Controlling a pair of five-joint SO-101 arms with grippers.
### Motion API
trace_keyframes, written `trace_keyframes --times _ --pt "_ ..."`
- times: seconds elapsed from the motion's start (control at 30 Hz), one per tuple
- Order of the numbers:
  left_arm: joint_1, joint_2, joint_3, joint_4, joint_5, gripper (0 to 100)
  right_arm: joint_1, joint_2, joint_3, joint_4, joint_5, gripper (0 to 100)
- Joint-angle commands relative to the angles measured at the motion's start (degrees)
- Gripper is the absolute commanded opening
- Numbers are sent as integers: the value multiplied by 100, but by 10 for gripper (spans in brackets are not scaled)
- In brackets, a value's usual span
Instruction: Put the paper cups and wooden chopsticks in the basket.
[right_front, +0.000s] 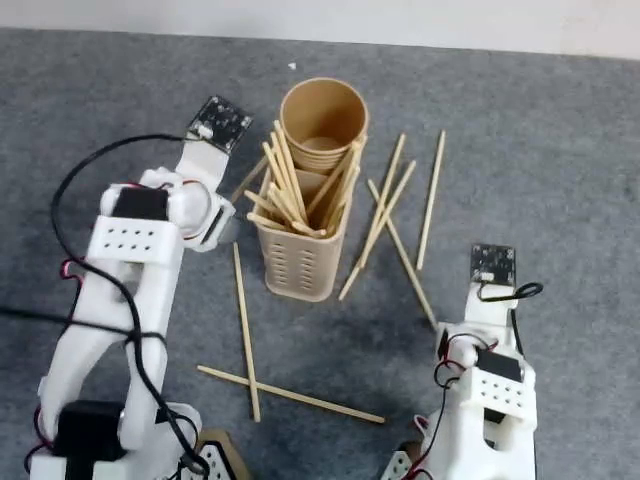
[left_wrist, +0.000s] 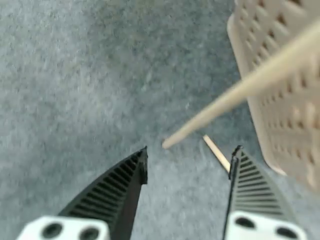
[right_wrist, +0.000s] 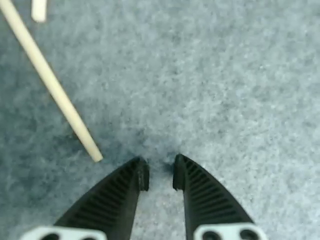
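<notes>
- Right gripper (right_wrist: 159, 172) hung low over the grey mat (right_wrist: 240, 75), jaws narrowly parted and empty. The end of a chopstick (right_wrist: 55, 90) lay just beside one fingertip, outside the gap.
- Step in hand, as judged: pick up that chopstick. The jaws wanted widening and shifting across so the stick sat between the pads, back from its tip.
- Left gripper (left_wrist: 190, 160) stood beside the basket (right_front: 300, 265), jaws wide, holding nothing. Another stick (left_wrist: 216, 152) lay on the mat near one finger.
- Cups (right_front: 323, 125) sat stacked in the basket among many sticks. Loose sticks (right_front: 385, 215) lay on either side.
- Hazard: sticks jutting from the basket could be knocked on approach.
</notes>
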Motion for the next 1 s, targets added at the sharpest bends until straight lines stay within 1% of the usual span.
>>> trace_keyframes --times 0.0,0.1,0.17,0.37,0.47,0.53,0.63,0.73,0.77,0.83,0.9,0.97 --pt "101 251 127 -1081 -35 259 -145 -4 40 -66 62 101" --pt "110 602 251 -1855 -26 232 -145 -4 40 -66 62 101" --pt "110 743 233 -2057 -18 192 -145 -4 40 -75 62 101" --pt "66 585 154 -2075 -44 1 -145 -4 31 -75 62 101" --pt "-31 347 -154 -1978 -35 4 -145 -4 31 -75 62 101" --pt "-22 136 -611 -1626 -35 4 -145 -4 31 -75 62 101" --pt "101 -40 -1640 -809 -35 4 -145 -4 31 -75 53 101" --pt "154 286 -2510 -44 9 10 -145 -4 31 -84 53 101" --pt "136 585 -2695 167 123 22 -145 -4 31 -84 53 101" --pt "4 1411 -2958 484 527 85 -145 -4 31 -84 62 101" --pt "-110 2440 -3310 756 941 156 -145 -4 31 -84 62 101" --pt "-163 3477 -3934 1081 1204 190 -145 -4 31 -84 62 101"
